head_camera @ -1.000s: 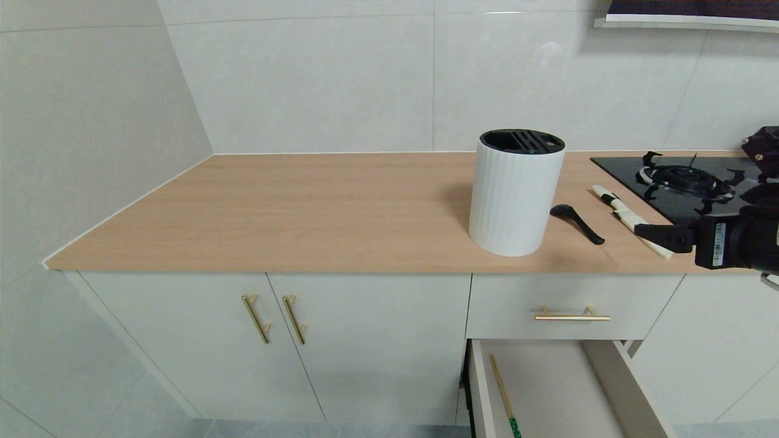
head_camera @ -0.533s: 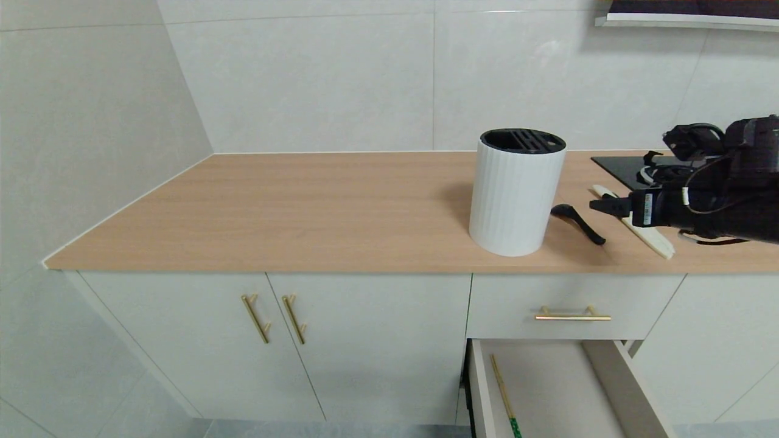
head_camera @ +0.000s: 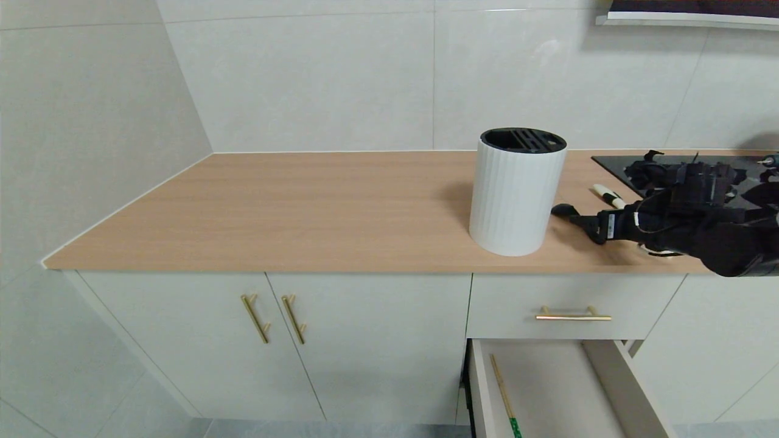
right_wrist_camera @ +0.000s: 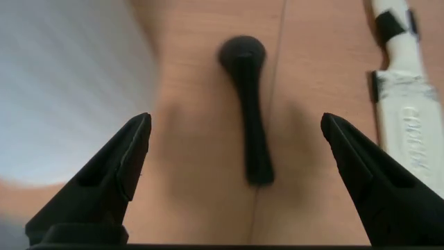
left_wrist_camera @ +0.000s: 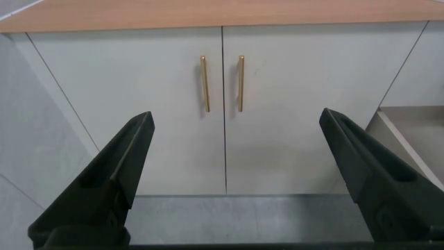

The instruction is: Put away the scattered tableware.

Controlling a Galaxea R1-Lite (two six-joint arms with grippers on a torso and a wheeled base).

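Note:
A black spoon [head_camera: 563, 210] [right_wrist_camera: 250, 118] lies on the wooden counter [head_camera: 335, 207] just right of the white ribbed utensil holder [head_camera: 516, 194] with a black slotted top. A white knife [head_camera: 608, 194] [right_wrist_camera: 402, 90] lies beyond the spoon, toward the stove. My right gripper [head_camera: 591, 228] [right_wrist_camera: 236, 132] hovers low over the spoon's handle, open, its fingers wide on either side of the spoon. My left gripper [left_wrist_camera: 236, 128] is open and holds nothing, below counter height, facing the cabinet doors.
A black gas hob [head_camera: 669, 170] sits at the counter's right end. Under the counter a drawer [head_camera: 481, 389] stands pulled open, with a chopstick [head_camera: 503, 389] inside. Cabinet doors with gold handles [head_camera: 268, 316] [left_wrist_camera: 222, 83] are to its left. The holder [right_wrist_camera: 62, 83] stands close beside the right gripper.
My right arm dropped leftward from beside the knife to the spoon. The spoon, knife and holder have not moved.

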